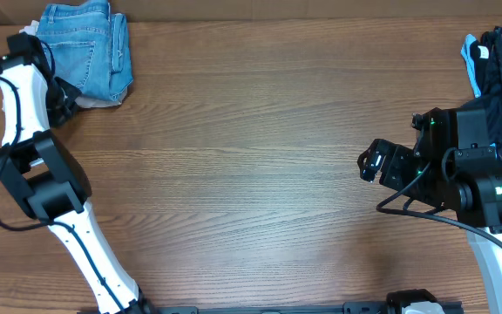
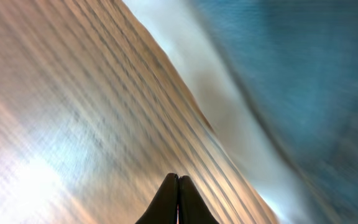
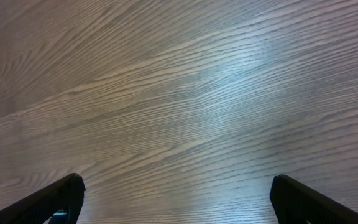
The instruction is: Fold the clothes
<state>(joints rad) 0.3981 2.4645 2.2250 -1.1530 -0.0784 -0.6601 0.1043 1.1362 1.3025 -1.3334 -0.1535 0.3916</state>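
The light blue jeans (image 1: 81,48) lie folded in a compact stack at the table's far left corner. My left gripper (image 1: 64,94) is shut and empty, just off the stack's front left edge. The left wrist view is blurred: its shut fingertips (image 2: 178,182) are over bare wood, with the blue denim (image 2: 303,74) to the right. My right gripper (image 1: 371,162) is open and empty over bare table at the right, far from the jeans. Its two fingers (image 3: 176,199) frame only wood grain.
Cream-beige fabric (image 1: 101,103) pokes out from under the jeans and shows in the left wrist view (image 2: 229,106). A black garment with white lettering and light blue trim (image 1: 499,61) lies at the far right edge, behind the right arm.
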